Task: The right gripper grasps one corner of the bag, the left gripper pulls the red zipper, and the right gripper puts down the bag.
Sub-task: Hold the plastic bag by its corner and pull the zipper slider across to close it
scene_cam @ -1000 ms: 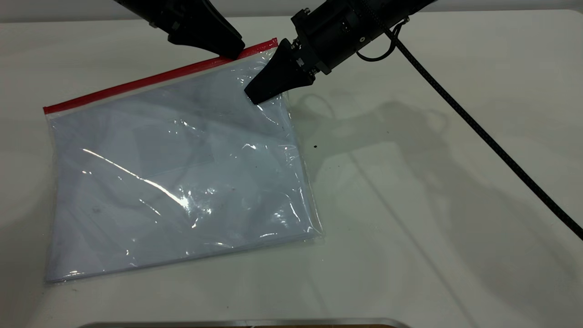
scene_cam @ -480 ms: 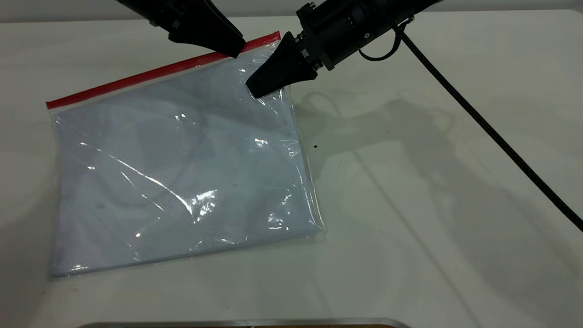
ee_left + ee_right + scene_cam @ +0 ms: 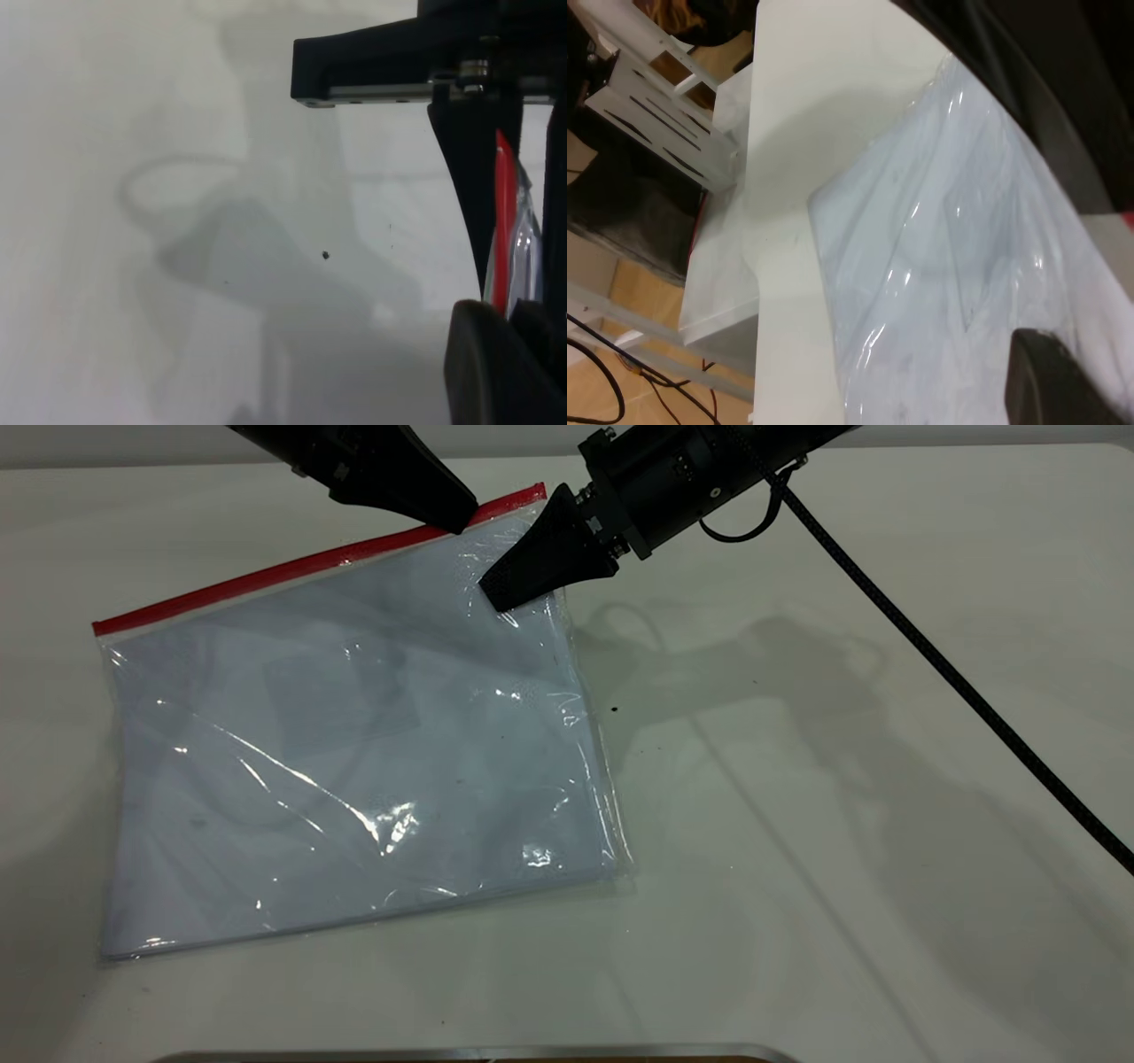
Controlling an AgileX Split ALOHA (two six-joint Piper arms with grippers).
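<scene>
Plastic of the bag (image 3: 354, 753), clear and bluish-white, wrinkles into glossy creases on the matte white table (image 3: 842, 779), its far right corner lifted. The right gripper (image 3: 500, 593), tapered black jaws ahead of a cylindrical body trailing a braided cable (image 3: 930, 655), is clamped on that corner just below the red zipper (image 3: 292, 568). The left gripper (image 3: 456, 518), smooth wedge-shaped jaws, meets the thin red strip near its right end; the wrist view shows the strip (image 3: 505, 221) pinched between its jaws.
</scene>
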